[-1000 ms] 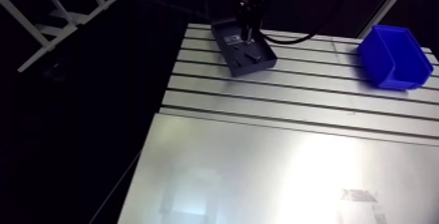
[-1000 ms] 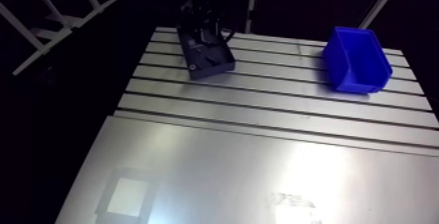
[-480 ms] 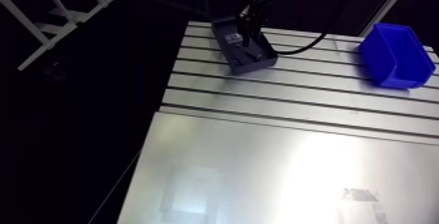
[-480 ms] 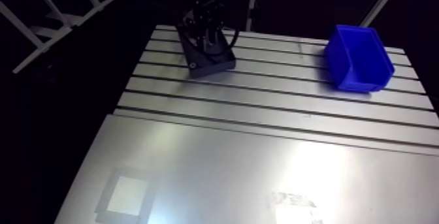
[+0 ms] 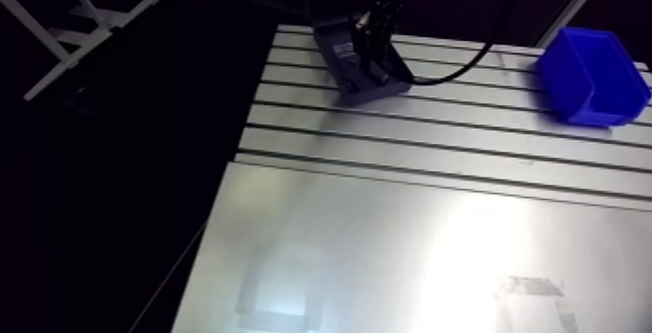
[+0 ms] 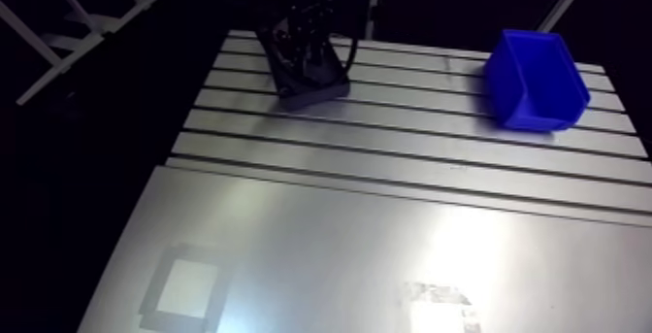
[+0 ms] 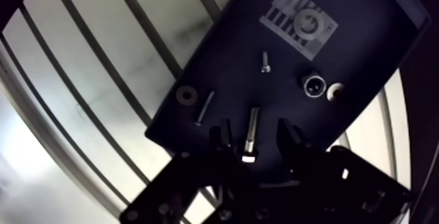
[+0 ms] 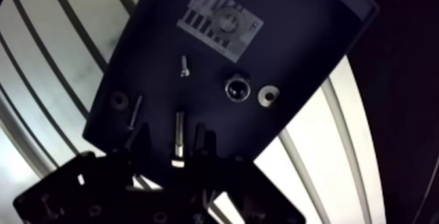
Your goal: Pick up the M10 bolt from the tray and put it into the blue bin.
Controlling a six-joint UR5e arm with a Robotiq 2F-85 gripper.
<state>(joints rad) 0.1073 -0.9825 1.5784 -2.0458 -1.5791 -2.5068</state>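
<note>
The fingers point(image 7: 221, 139) stand apart, straddling the bolt point(image 7: 251, 130) in the tray point(image 7: 366, 57): one at its 9 o'clock, one at 3, shank running 12 to 6.

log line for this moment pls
pre-grasp | hand open astride M10 bolt | M10 bolt lying in tray | blue bin apart from tray

Open table point(image 6: 407, 148) lies between tray point(image 6: 315, 91) and blue bin point(image 6: 529, 104).
</note>
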